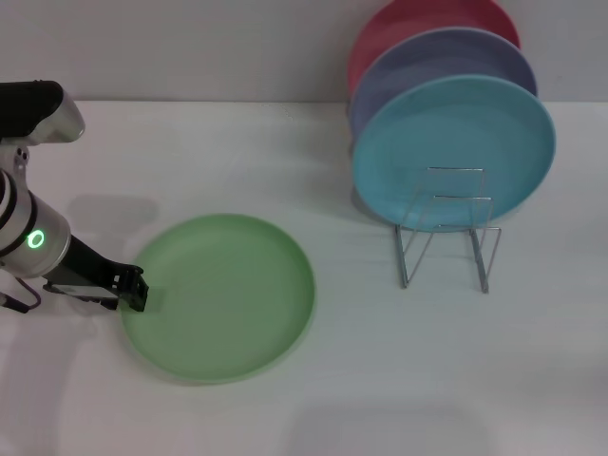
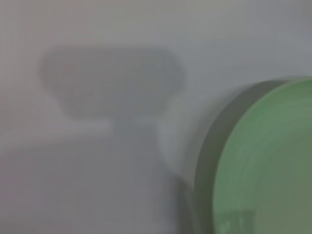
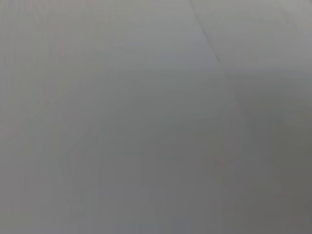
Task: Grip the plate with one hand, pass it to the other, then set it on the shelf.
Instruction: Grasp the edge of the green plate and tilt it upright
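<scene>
Flat on the white table (image 1: 285,399), left of centre in the head view: the round, shallow, light green plastic plate (image 1: 220,296) with its raised rim, lying well apart from the rack. At the plate's left edge, the left gripper (image 1: 133,288), black and two-fingered, on a silver-white arm with a small green light (image 1: 36,239), reaching in low from the left border of the view. Black fingers (image 1: 139,294) right at the rim and touching or overlapping it, not spread wide, but impossible to tell whether just narrowed or already closed on the rim. In the left wrist view, only a blurred arc of the same light green plate (image 2: 265,165) above the pale table (image 2: 97,185), with a soft dark shadow (image 2: 114,80) cast on the surface; no fingers visible there. Toward the right rear of the table, the thin silver wire plate rack (image 1: 446,228) with upright bent-wire loops, its front loops bare. Standing on edge in the rack's rear part, one behind another: a turquoise-blue plate (image 1: 454,142) in front, a lilac plate (image 1: 446,59) behind it, a red-pink plate (image 1: 399,24) at the very back, each leaning slightly. Right gripper nowhere visible in the head view; right wrist view filled with a plain grey surface (image 3: 156,117) crossed by a faint thin line, nothing else to make out
</scene>
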Action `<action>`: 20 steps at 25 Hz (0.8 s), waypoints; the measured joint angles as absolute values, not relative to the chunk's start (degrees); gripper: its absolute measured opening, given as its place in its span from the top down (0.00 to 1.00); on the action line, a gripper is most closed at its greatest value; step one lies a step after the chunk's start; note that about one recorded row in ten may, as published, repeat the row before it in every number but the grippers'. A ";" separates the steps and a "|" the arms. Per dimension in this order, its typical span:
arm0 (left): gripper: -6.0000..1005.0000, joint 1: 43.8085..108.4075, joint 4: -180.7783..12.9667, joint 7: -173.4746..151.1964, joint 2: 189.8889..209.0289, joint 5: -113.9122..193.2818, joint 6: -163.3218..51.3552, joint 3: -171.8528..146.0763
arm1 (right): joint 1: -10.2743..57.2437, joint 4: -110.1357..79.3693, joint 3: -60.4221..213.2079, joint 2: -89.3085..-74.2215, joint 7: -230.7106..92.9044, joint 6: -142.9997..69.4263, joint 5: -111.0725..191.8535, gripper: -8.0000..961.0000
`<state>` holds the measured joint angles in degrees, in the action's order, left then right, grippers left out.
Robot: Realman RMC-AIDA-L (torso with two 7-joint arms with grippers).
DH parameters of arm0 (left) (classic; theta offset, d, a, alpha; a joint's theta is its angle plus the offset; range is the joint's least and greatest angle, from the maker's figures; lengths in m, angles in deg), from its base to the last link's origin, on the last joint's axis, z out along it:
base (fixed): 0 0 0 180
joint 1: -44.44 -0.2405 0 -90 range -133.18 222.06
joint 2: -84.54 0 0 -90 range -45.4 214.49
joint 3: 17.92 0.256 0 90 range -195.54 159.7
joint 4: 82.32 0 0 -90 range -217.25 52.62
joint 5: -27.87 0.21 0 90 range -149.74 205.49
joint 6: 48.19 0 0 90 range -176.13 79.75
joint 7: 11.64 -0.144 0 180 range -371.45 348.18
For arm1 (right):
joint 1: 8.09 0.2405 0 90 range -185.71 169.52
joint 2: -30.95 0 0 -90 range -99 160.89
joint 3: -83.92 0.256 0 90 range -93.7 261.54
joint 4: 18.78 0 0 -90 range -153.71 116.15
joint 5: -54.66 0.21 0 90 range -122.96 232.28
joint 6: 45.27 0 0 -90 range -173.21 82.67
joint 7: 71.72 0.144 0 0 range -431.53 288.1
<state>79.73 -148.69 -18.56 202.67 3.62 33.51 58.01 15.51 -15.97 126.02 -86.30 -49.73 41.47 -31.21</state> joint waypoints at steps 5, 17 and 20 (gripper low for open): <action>0.69 80.12 -147.98 -18.58 202.66 3.64 33.51 58.08 | 15.63 -15.97 126.02 -86.30 -49.73 41.39 -31.21 0.33; 0.78 81.39 -146.72 -18.68 202.75 5.00 33.71 58.11 | 15.78 -15.97 126.02 -86.13 -49.74 41.24 -31.21 0.33; 0.83 81.51 -146.66 -19.04 202.75 5.03 33.80 57.98 | 15.82 -15.97 126.02 -86.07 -49.74 41.21 -31.21 0.33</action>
<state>81.51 -146.66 -19.04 202.75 5.03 33.80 57.98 15.82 -15.97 126.02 -86.07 -49.74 41.21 -31.21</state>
